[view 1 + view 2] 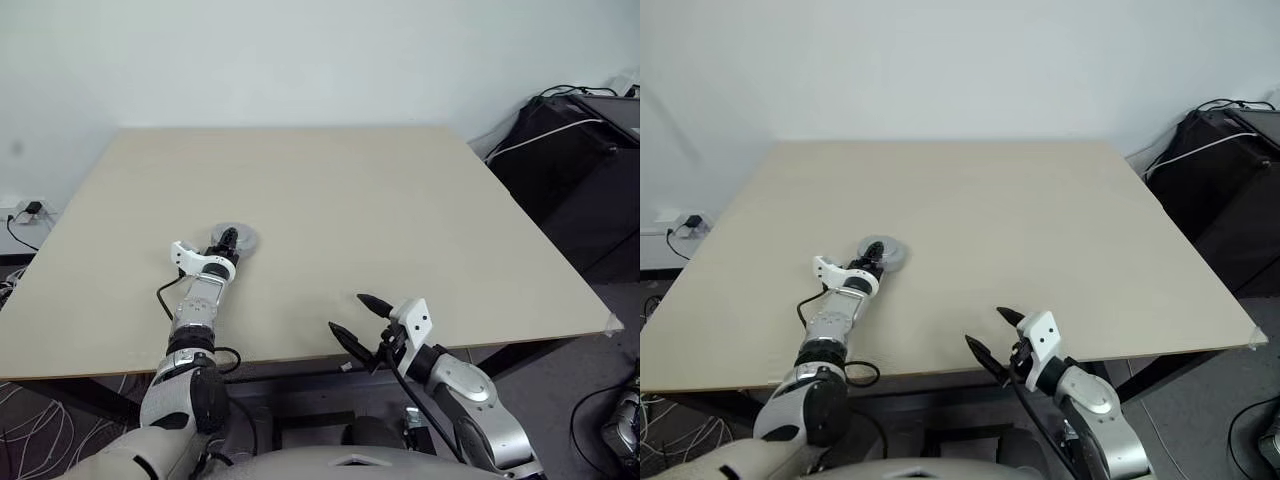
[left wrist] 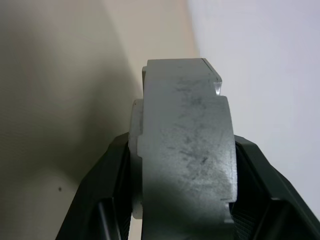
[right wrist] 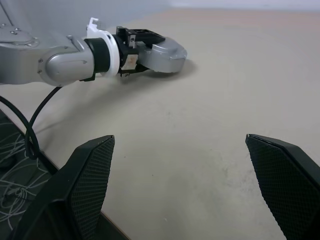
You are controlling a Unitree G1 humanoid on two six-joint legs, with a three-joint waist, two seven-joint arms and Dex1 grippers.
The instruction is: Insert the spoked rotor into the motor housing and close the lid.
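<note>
My left gripper (image 1: pixel 228 241) is shut on the motor housing, a thick round grey metal body with its lid on, holding it by its rim low over the left part of the table (image 1: pixel 380 200). Whether the housing touches the tabletop I cannot tell. In the left wrist view the housing (image 2: pixel 185 150) shows edge-on with the thinner lid along one side, clamped between both black fingers (image 2: pixel 112 170). My right gripper (image 1: pixel 348 312) hangs open and empty at the table's front edge, right of the left arm. The spoked rotor is out of view.
The pale wooden tabletop spreads wide behind and to the right of the motor housing. Black cases with cables (image 1: pixel 580 160) stand off the table's right side. A wall socket with a plug (image 1: pixel 28 210) sits at the far left.
</note>
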